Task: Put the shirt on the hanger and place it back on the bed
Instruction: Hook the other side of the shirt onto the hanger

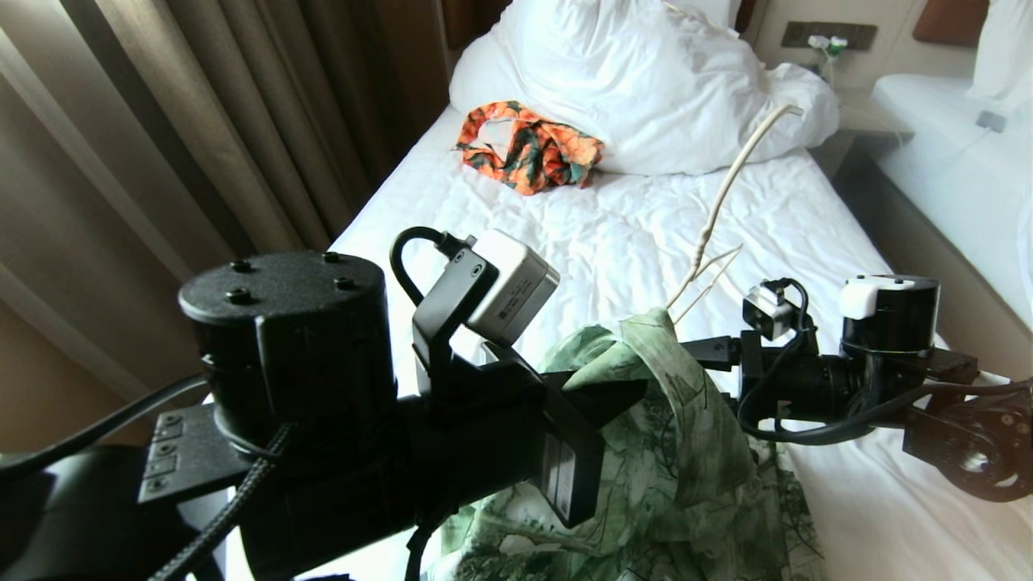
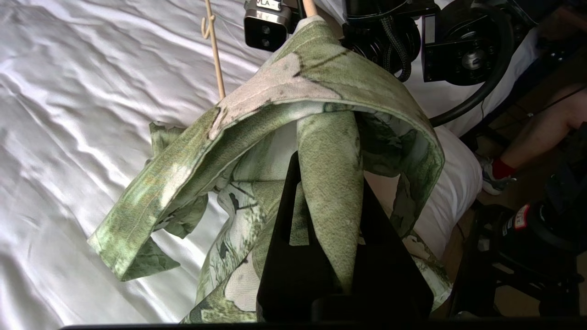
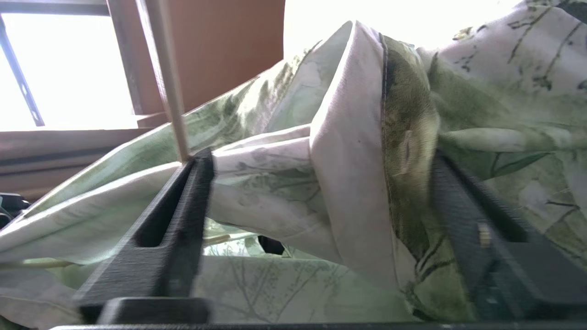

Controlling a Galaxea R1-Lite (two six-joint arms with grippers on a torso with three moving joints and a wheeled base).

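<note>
1. Nearest the head camera, the left arm fills the lower left, and its left end effector (image 2: pixel 328 220) is clamped shut on a fold of the shirt (image 1: pixel 686 452).
2. Green and leaf-printed, the shirt hangs bunched between the two arms above the near part of the bed (image 1: pixel 613 242), its collar band looping over the left fingers (image 2: pixel 284 256).
3. Rising out of the shirt's top, the hanger (image 1: pixel 722 198) tilts up toward the duvet (image 1: pixel 646 81), its hook end near the white folds.
4. Farther up the bed, an orange patterned garment (image 1: pixel 529 149) lies just beside the duvet.
5. On the right, the right end effector (image 3: pixel 321 197) reaches in level, its jaws spread wide with shirt fabric lying between them; one finger (image 3: pixel 183 206) touches the hanger's thin rod.
6. A person's leg (image 2: pixel 541 137) shows beside the bed in the left wrist view.
</note>
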